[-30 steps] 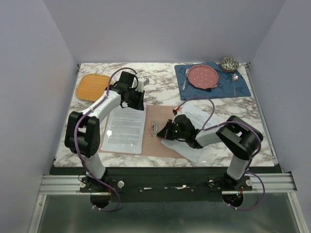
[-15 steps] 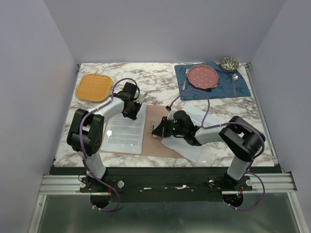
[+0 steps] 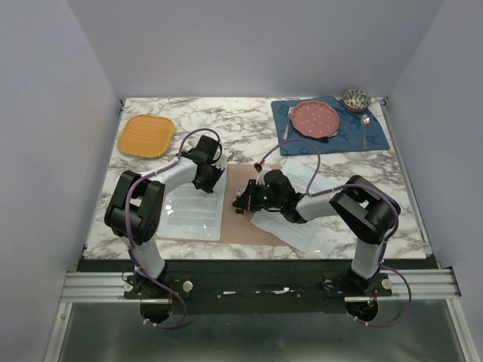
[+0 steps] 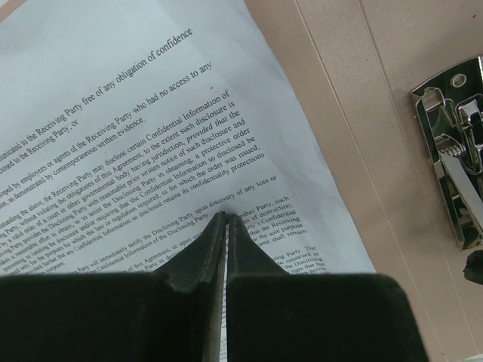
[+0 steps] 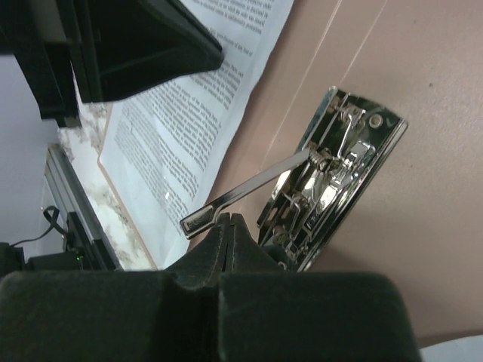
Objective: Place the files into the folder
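Pale lilac walls [image 3: 90, 60] close in a marbled worktop [image 3: 249, 130], and near its front edge the folder [image 3: 240, 226] lies open and flat, inner face up. The left sheet [image 3: 192, 215] rests squarely on the folder's left half, its printed side up. The right sheet [image 3: 294, 232] lies askew over the right half, with its near corner past the folder's edge on the marble. At the spine between them sits the metal clip [image 5: 332, 181], its thin lever [image 5: 241, 192] raised above it. The left tool [image 4: 223, 219] is clenched, its tips together and set against the far right part of the left sheet near its edge; whether any paper is pinched between them cannot be told. The right tool [image 5: 226, 222] is also clenched and empty, low over the folder with its tips just beside the lever's free end; contact there cannot be made out. Both arms reach inward from the near edge and the two tools are close together over the folder's middle. Well apart, an orange mat [image 3: 146, 136] lies at the far left. A blue placemat [image 3: 377, 139] at the far right carries a pink plate [image 3: 315, 119], a fork [image 3: 287, 124] and a spoon [image 3: 365, 124], with a patterned bowl [image 3: 356, 99] at its far corner.
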`<action>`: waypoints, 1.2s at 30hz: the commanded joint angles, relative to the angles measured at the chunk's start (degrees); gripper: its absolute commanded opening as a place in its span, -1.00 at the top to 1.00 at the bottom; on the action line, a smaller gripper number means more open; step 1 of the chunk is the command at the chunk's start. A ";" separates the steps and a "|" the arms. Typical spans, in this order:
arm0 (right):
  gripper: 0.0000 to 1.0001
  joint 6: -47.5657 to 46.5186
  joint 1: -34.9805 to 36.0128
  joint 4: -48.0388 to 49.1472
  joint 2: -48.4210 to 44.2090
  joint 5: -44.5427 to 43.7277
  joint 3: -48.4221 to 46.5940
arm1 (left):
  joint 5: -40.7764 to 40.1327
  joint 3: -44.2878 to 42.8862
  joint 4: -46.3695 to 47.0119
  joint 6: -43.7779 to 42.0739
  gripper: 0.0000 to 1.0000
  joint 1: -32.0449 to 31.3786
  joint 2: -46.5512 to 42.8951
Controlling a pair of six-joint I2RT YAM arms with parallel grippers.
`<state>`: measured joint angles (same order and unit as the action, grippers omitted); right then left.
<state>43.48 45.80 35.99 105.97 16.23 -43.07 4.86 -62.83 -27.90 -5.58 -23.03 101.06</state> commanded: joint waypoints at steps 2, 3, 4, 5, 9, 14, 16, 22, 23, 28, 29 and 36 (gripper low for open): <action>0.99 1.08 -0.27 2.77 0.64 -4.36 -3.07 | -1.17 2.09 -1.63 -1.45 0.84 -1.14 -1.91; 0.99 1.34 -0.62 2.95 0.64 -4.71 -3.33 | -1.17 2.27 -1.80 -1.71 0.84 -1.23 -2.18; 0.99 1.77 -0.80 3.21 0.81 -5.32 -3.51 | -1.08 2.36 -2.33 -1.88 0.84 -1.32 -2.44; 0.99 1.95 -0.98 3.56 1.07 -5.50 -3.86 | -0.82 2.62 -2.51 -2.06 0.84 -1.32 -2.70; 0.99 2.57 -2.03 4.00 1.43 -6.65 -4.48 | -0.99 2.89 -3.91 -2.24 0.85 -1.41 -4.81; 0.99 1.43 -3.52 2.25 2.04 -8.23 -6.85 | -1.70 2.36 -6.81 -2.85 0.85 -1.41 -6.92; 0.94 0.56 -4.58 -0.20 2.75 -7.54 -9.12 | -1.53 2.45 -7.96 -2.94 0.85 -1.41 -8.68; 0.18 -5.85 -5.81 -11.07 -5.31 -8.04 -11.42 | -1.08 0.78 -11.38 -3.56 0.85 -1.23 -12.81; 0.07 -6.56 -5.90 -12.51 -7.43 -8.66 -10.90 | -1.08 -0.18 -11.73 -3.73 0.85 -1.14 -13.16; -1.00 2.27 -14.23 -14.74 -16.31 4.36 -3.18 | -0.03 -2.56 -12.88 -3.30 0.85 -0.18 -15.36; -1.00 3.87 -15.90 -12.80 -18.15 7.21 -0.46 | 0.49 -3.00 -12.97 -3.21 0.85 0.08 -15.54; -1.00 -0.42 -20.14 -46.05 -30.80 -20.12 1.41 | 0.50 -3.18 -14.20 -4.61 0.85 1.05 -17.20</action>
<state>44.40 24.64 14.74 81.93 14.98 -39.99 4.75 -65.12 -39.70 -8.80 -22.72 85.76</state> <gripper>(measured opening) 0.997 0.078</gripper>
